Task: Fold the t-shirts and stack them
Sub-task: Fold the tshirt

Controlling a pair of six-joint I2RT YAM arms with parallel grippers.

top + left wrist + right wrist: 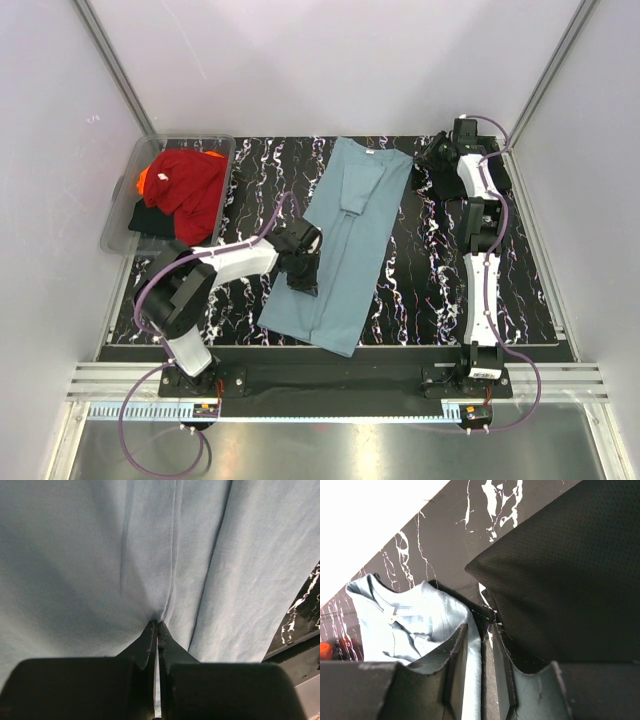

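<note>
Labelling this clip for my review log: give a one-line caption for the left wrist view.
Left gripper shut, pinching a pucker of the soft dusty teal-blue t-shirt; black white-veined table at right edge.

Matt cloth t-shirt [345, 250] on glossy marbled table [430, 285].

Readable text: none.
Neck tag [393, 616] on teal-blue t-shirt [345, 250]: too small to read.
White tag [160, 178] on red t-shirt [190, 185]: blurred, illegible.

Pale walls [300, 60] on three sides; black marbled tabletop [420, 260] (white veins); even light.
</note>
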